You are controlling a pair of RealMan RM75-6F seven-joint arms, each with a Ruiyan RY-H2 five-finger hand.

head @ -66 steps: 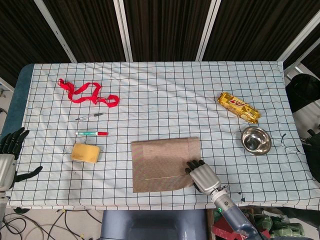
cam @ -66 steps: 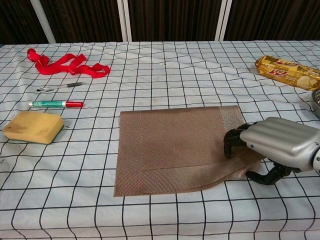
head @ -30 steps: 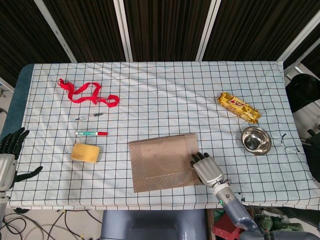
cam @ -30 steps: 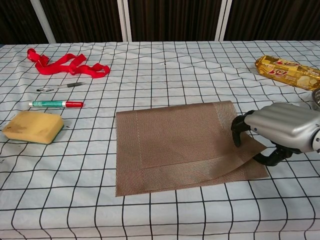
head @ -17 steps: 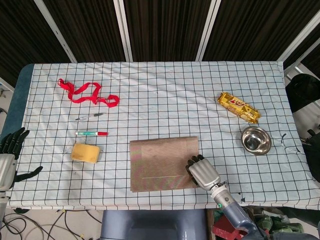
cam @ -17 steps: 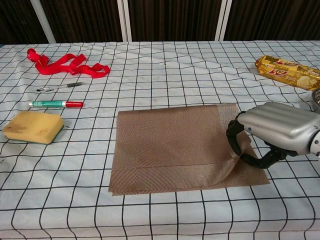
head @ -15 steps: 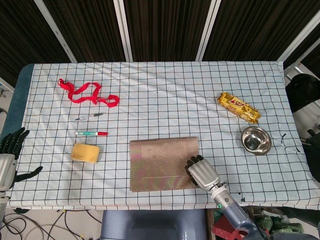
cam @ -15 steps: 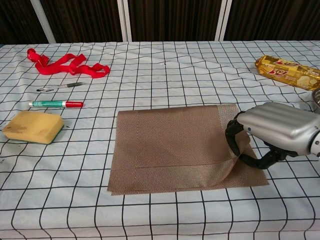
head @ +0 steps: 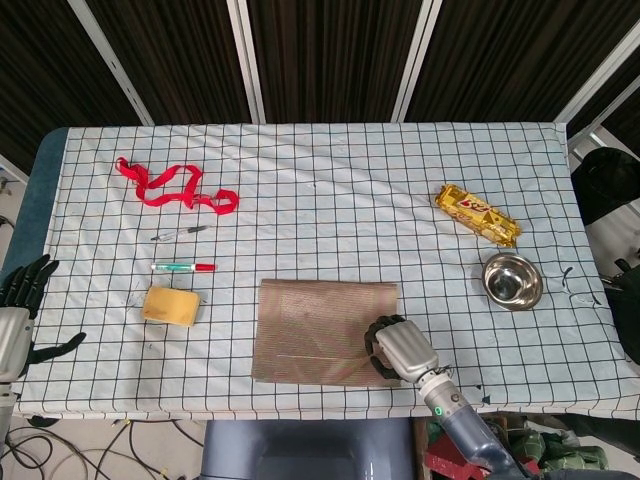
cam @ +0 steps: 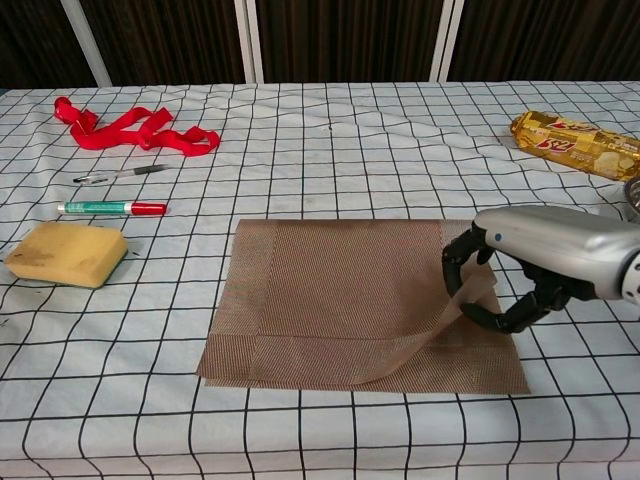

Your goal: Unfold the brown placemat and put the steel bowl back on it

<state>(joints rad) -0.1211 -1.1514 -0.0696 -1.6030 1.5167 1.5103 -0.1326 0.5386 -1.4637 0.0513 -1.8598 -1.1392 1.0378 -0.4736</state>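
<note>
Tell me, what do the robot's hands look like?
The right hand has a smooth, shiny silver back and black jointed fingers. A small green light glows at its wrist in the head view. The left hand looks similar: black fingers, grey body.

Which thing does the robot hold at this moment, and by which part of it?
The right hand pinches the brown placemat by the lifted near-right corner of its top layer. The left hand holds nothing.

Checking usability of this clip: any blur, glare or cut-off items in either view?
Head view: sharp, evenly lit; the steel bowl shows a mild shine. Chest view: sharp on the brown placemat and right hand; the bowl is almost wholly cut off at the right edge.
</note>
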